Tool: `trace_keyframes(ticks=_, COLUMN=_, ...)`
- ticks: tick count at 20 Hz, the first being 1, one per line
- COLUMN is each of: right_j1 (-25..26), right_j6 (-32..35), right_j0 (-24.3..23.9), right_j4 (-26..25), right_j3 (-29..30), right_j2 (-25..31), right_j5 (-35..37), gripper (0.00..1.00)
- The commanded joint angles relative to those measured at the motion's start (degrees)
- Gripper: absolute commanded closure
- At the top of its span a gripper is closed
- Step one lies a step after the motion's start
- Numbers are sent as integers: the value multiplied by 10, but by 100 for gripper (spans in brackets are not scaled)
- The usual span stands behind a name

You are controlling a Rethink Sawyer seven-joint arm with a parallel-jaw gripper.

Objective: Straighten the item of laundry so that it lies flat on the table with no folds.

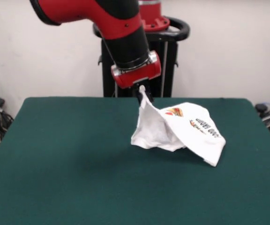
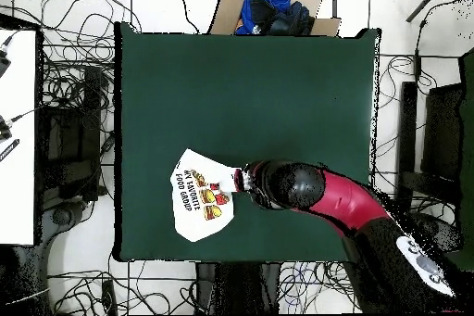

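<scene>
Shirt (image 1: 186, 129) bunched on green surface (image 1: 69, 164), one edge lifted. Pincer (image 1: 142, 90) clamped on that raised edge, arm (image 2: 324, 192) overhead.

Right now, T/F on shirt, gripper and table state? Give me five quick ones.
1. The gripper holds one point of the T-shirt lifted above the table. True.
2. The shirt lies fully flat with no folds. False: it hangs in a peak from the gripper, with creased folds below and only its lower part on the table.
3. The shirt sits in the table's half nearer the robot's pedestal. True.
4. The table top is bright red. False: it is dark green; the arm is what is red.
5. No print shows on the shirt. False: food pictures and black text show in both views.
</scene>
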Motion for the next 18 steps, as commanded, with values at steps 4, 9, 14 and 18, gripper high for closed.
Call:
trace_keyframes(ticks=4, right_j1=65, right_j6=-15, right_j0=-22, right_j4=-33, right_j3=-48, right_j2=79, right_j5=-64, gripper=100)
trace_keyframes(ticks=9, right_j1=87, right_j6=-19, right_j0=-20, right_j4=-61, right_j3=-70, right_j2=69, right_j5=-71, gripper=100)
trace_keyframes(ticks=14, right_j1=84, right_j6=-25, right_j0=-36, right_j4=-93, right_j3=-73, right_j2=72, right_j5=-75, gripper=100)
trace_keyframes(ticks=18, right_j1=91, right_j6=-36, right_j0=-43, right_j4=-130, right_j3=-96, right_j2=61, right_j5=-69, gripper=100)
